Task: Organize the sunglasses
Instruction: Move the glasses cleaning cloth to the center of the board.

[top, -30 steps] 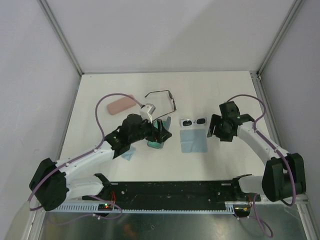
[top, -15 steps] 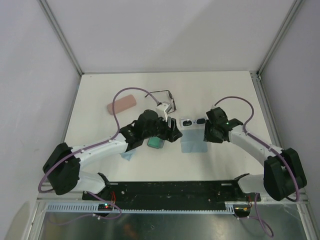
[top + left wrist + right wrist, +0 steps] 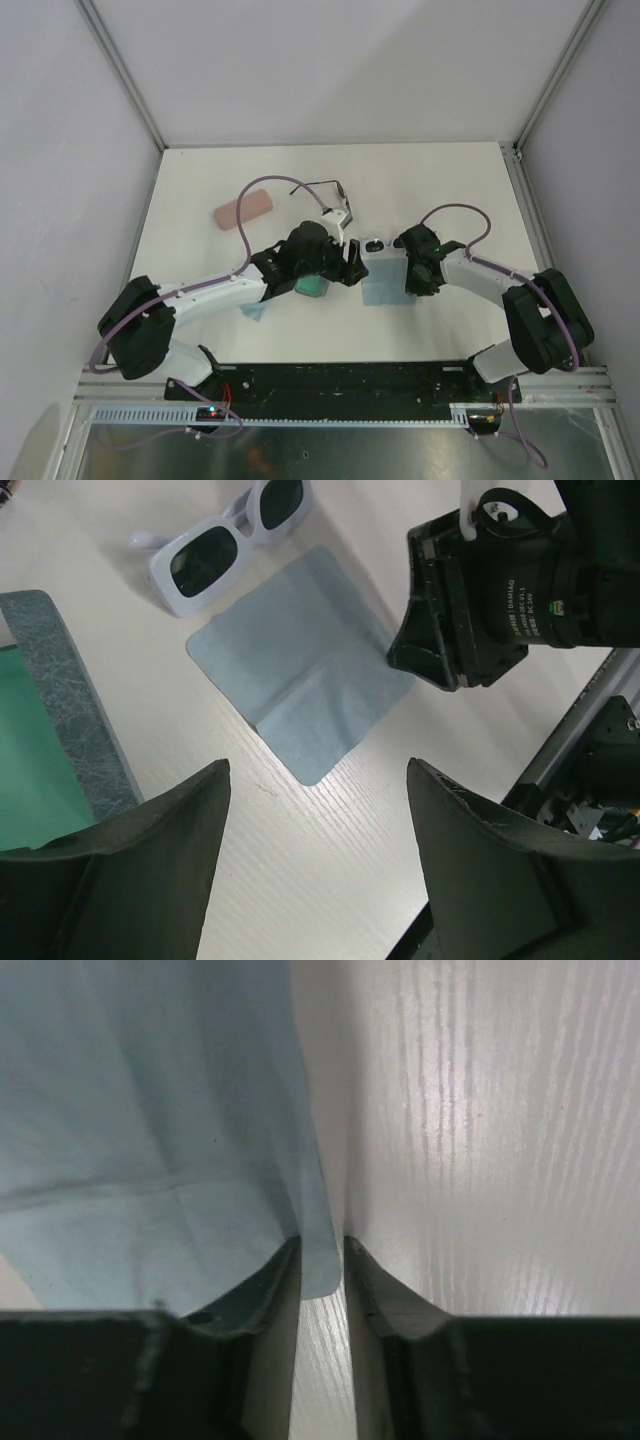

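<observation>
Pinching a corner of the blue cloth [image 3: 150, 1110], the right gripper [image 3: 322, 1260] faces the left gripper [image 3: 317, 772], spread open above the table [image 3: 300, 880] near the white sunglasses [image 3: 225, 548].

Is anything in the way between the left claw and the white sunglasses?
Nothing visible blocks it. The left gripper hangs open above the table, and only a flat blue cloth lies between it and the white sunglasses. The right gripper sits at the cloth's far edge, off to the side of that path.

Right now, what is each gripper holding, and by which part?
The right gripper pinches the light-blue cloth by its edge; the left gripper is open, empty.
</observation>
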`<state>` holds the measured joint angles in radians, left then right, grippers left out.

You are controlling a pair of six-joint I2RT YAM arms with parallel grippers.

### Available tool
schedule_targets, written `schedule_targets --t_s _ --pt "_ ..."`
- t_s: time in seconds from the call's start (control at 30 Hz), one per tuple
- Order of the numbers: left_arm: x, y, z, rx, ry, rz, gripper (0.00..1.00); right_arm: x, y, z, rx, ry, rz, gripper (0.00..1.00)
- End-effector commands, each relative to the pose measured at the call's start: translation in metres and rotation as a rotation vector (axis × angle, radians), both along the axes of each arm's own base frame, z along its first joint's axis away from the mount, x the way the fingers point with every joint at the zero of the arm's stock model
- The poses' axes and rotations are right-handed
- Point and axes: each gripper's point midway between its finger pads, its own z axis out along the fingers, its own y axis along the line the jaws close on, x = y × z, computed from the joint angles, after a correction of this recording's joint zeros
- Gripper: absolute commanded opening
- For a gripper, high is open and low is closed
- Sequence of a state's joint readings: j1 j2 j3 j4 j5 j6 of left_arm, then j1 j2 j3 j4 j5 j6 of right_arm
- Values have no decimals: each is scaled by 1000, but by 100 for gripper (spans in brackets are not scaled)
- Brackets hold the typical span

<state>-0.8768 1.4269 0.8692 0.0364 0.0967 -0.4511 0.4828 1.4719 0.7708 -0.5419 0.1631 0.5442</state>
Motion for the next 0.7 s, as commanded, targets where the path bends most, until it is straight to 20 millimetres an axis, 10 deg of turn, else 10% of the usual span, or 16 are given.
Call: schedule_targets --t_s 0.0,0.13,0.37,0.67 --pt "16 -7 16 4 -54 37 76 -9 -8 -17 -38 29 -46 22" --pt "21 -11 11 23 -44 41 76 -20 -17 -18 -61 45 -75 4" --pt "28 -25 -2 47 -20 26 75 -38 -19 1 -12 20 -90 3" --pt "29 -43 -31 107 24 -15 70 -24 -22 25 60 -64 -123 40"
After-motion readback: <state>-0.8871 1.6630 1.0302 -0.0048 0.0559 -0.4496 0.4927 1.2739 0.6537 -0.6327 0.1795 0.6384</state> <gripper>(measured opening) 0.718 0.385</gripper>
